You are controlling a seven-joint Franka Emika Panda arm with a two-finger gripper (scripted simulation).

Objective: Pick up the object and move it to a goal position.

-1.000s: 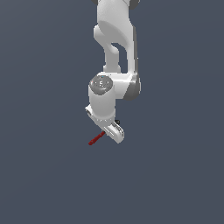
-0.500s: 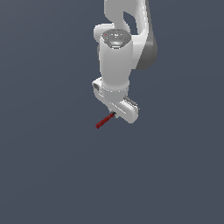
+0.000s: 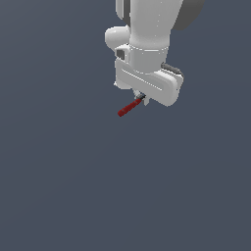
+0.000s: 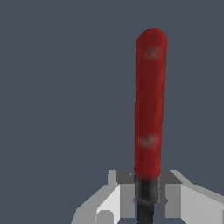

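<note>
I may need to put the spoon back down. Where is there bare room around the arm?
The gripper is shut on the spoon by its dark neck, with the red handle jutting out to the exterior view's left. The grey surface shows bare below the spoon and on both sides of the arm. The only crowded spot is right at the gripper.

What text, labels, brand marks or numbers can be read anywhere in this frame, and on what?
None: no text in either view.
The spoon has a plain red handle with only pale highlights.
The hand and the arm are plain white, with no legible marking.
The grey background carries no sign.
</note>
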